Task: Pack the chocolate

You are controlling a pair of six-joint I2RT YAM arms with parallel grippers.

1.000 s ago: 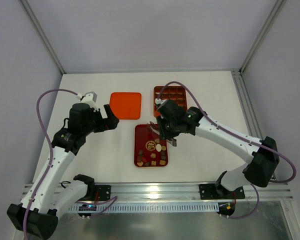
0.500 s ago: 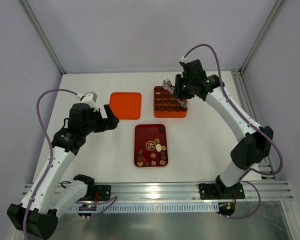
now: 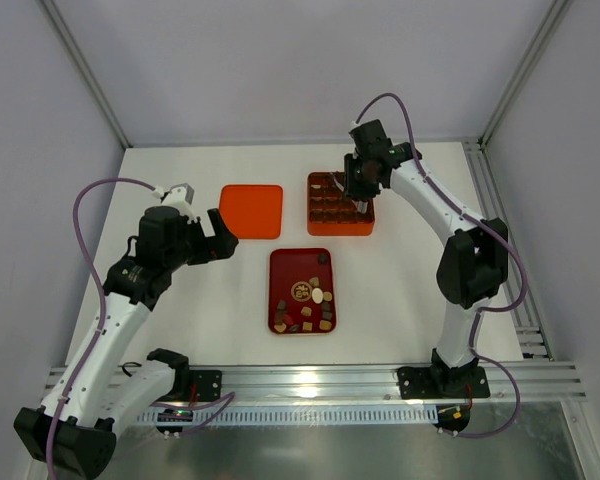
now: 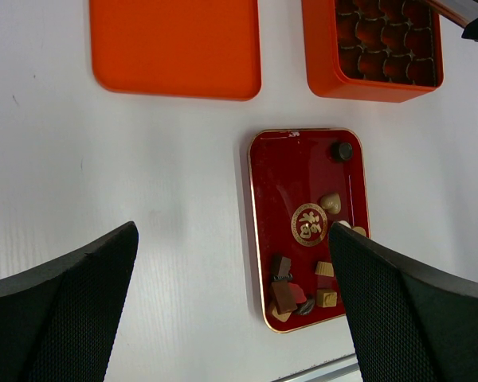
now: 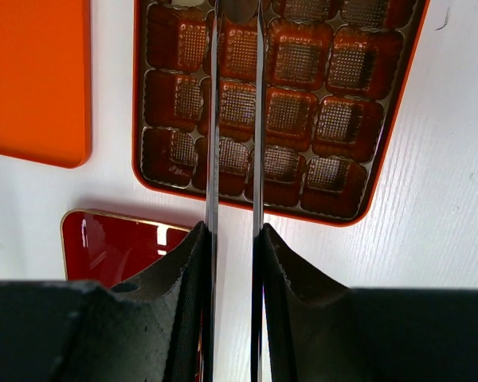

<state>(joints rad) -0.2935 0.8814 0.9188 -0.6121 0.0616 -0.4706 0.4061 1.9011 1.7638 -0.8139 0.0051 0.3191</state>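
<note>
Several small pieces of chocolate [image 3: 315, 305], dark brown, tan and cream, lie on the dark red tray [image 3: 282, 262], mostly at its near end [image 4: 285, 290]. My right gripper [image 3: 358, 186] hovers over the orange grid box [image 3: 341, 233] and is shut on a pair of thin metal tongs [image 5: 213, 119]. The tong blades run up across the box's brown cells [image 5: 287, 111], and their tips leave the top of the right wrist view, so what they hold is hidden. My left gripper [image 3: 223, 237] hangs open, high above the table left of the tray [image 4: 233, 239].
A flat orange lid [image 3: 252, 211] lies left of the grid box, close beside it [image 5: 32, 72]. The red tray's corner [image 5: 119, 239] shows just below the box. Aluminium rails run along the table's near edge and its right side.
My right arm has swung from over the red tray to the orange grid box at the back, tongs still gripped. The left arm has not moved.
</note>
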